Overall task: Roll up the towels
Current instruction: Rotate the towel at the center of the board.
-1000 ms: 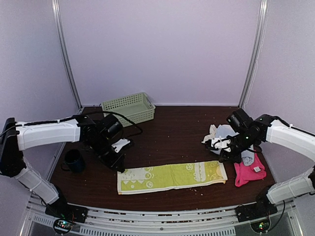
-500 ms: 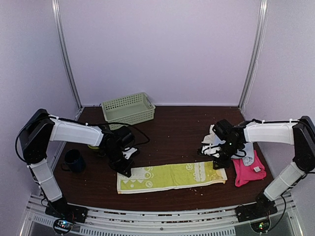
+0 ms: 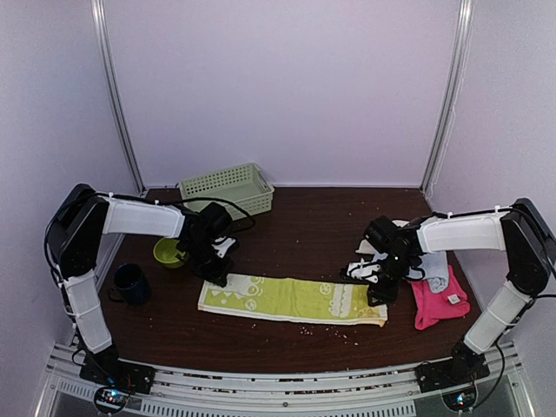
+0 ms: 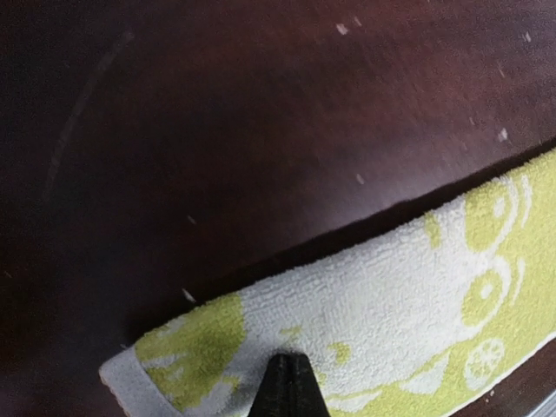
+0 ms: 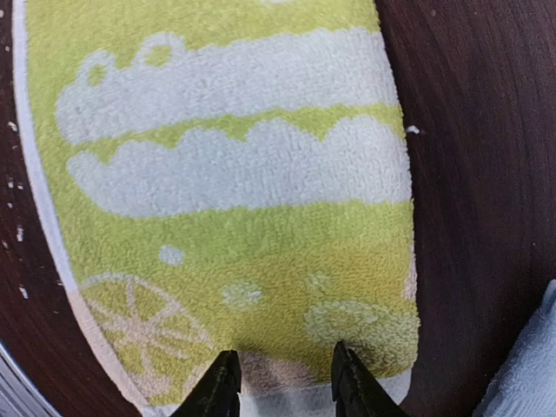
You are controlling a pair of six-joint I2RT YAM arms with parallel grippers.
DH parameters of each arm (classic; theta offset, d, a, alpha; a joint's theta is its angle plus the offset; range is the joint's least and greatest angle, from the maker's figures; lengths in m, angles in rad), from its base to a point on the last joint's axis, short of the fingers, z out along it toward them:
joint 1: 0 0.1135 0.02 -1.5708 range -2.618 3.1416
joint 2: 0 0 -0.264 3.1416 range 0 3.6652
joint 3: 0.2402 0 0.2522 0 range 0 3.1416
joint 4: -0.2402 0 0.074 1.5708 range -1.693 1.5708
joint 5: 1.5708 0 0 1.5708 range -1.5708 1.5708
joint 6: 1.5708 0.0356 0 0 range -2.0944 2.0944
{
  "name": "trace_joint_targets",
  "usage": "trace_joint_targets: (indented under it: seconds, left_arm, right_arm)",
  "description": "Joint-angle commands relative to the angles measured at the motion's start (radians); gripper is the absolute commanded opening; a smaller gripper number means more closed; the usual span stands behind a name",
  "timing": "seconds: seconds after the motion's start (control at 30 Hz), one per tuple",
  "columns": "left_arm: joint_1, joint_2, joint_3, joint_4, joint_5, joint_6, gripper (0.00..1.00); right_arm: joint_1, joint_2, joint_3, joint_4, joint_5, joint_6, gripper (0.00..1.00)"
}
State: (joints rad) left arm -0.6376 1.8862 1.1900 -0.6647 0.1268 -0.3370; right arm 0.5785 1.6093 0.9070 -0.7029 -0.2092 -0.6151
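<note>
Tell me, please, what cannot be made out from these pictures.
- Top view: the right gripper hides much of the light blue towel and cream-white towel.
- Left wrist view: the lime-green towel is cut off by the right and bottom edges.
- Right wrist view: the light blue towel is cut to a corner.
- Top view: the mug is too dark inside.

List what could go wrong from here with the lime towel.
1. The left claw is shut and only rests on top of the lime-green towel; without a pinch it may slip once rolling starts.
2. The right claw stands open over the opposite end, so that end is unheld, and the strip, lying skewed, could roll crooked.
3. The pink towel lies close beside the right claw and might get snagged.
</note>
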Motion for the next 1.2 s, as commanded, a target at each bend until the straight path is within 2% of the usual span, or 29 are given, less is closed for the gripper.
trace_joint_targets:
  seconds: [0.0,0.2,0.33,0.6,0.9,1.17]
  left_arm:
    - [0.050,0.119,0.110,-0.030,-0.176,0.090,0.00]
    - [0.049,0.081,0.207,-0.111,-0.191,0.127,0.00]
    - [0.049,-0.010,0.156,-0.123,-0.187,0.119,0.02]
    - [0.023,-0.109,0.027,-0.125,-0.136,0.058,0.00]
    - [0.024,-0.040,-0.032,-0.069,-0.156,0.043,0.00]
    - [0.026,0.116,0.111,-0.052,-0.209,0.112,0.00]
  right_arm:
    - [0.009,-0.054,0.082,-0.114,-0.147,0.039,0.39]
    - [0.007,-0.118,0.169,-0.182,-0.176,0.055,0.38]
    - [0.003,-0.119,0.154,-0.110,-0.079,0.074,0.36]
    - [-0.028,0.044,0.215,-0.043,0.042,0.069,0.29]
    - [-0.032,0.156,0.205,-0.034,0.117,0.051,0.26]
    - [-0.028,0.106,0.118,-0.089,0.078,0.078,0.24]
